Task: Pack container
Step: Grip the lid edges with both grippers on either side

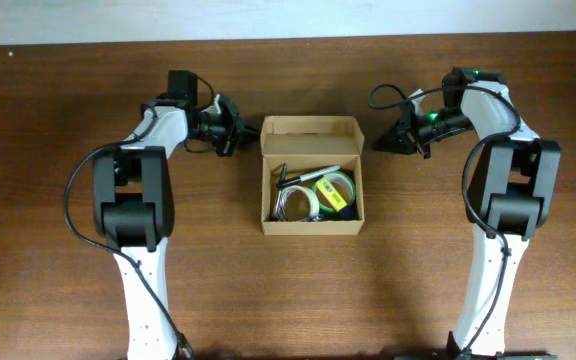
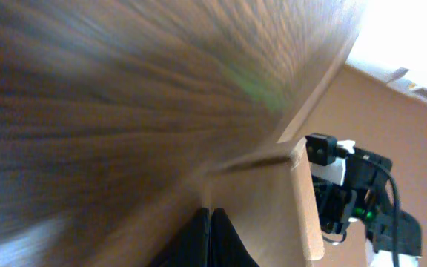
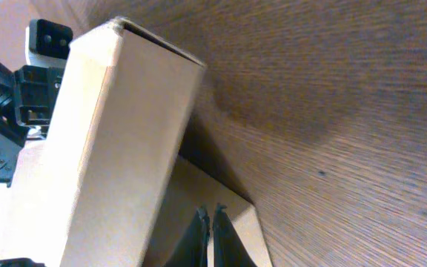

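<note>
The container (image 1: 313,225) is a tan cardboard box standing open in the middle of the table, its lid flap (image 1: 312,127) folded up at the far side. Inside lie tape rolls (image 1: 334,190), a clear roll (image 1: 292,204) and a black pen (image 1: 313,174). My left gripper (image 1: 236,135) is shut and empty just left of the box's far-left corner. In the left wrist view its fingers (image 2: 210,216) point at the box wall (image 2: 306,200). My right gripper (image 1: 378,146) is shut and empty just right of the far-right corner. In the right wrist view its fingers (image 3: 209,216) lie over a cardboard flap (image 3: 236,222) beside the box wall (image 3: 117,126).
The brown wooden table (image 1: 58,300) surrounds the box. Both arm bases stand at the near side, left (image 1: 133,210) and right (image 1: 508,200). Cables hang by each wrist. The table's far edge (image 1: 288,42) meets a pale wall.
</note>
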Tool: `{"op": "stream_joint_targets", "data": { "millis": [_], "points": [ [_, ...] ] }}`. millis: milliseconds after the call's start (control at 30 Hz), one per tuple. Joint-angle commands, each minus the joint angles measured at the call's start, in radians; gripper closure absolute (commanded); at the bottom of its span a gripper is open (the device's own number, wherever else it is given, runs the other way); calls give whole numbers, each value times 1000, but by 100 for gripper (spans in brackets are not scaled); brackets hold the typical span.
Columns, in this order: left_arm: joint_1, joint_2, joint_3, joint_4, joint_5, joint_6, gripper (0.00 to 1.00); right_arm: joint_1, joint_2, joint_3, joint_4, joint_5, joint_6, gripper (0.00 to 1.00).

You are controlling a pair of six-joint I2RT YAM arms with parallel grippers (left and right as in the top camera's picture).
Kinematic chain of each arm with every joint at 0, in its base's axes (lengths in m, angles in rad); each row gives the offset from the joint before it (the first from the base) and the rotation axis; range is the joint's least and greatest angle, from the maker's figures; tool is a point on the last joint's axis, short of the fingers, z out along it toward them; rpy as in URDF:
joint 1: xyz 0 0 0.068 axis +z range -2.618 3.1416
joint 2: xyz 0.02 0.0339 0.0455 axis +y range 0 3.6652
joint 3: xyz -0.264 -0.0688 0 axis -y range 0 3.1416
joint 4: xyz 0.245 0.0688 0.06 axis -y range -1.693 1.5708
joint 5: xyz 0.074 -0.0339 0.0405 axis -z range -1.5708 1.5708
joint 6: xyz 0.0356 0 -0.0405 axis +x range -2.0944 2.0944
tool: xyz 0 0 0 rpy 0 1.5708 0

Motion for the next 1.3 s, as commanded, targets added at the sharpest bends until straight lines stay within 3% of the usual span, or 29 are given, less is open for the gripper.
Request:
{"op": "stream_joint_targets", "data": {
  "millis": [0,1267],
  "points": [
    [-30,14,3,-8,26,-20,98,31,23,8,6,-29,-7,96],
    [-51,14,3,-42,39,8,98,96,23,8,59,-32,2,96]
  ]
}}
